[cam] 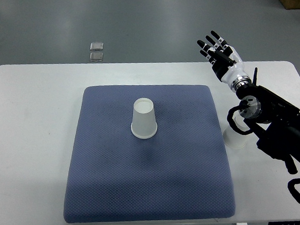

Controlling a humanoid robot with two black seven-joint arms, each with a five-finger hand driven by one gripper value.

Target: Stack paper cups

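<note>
Paper cup seen upside down at centre of blue mat, frame middle. Right hand raised at upper right, fingers spread, nothing held. Second cup partly hidden beneath right arm.

You see one white paper cup standing upside down near the middle of the blue mat, its closed base facing up and its wider rim resting on the fabric. It sits well apart from the right hand, below and to the left of it in the picture. A second white cup stands off the mat on the table, below the hand, partly hidden under the forearm.
</note>
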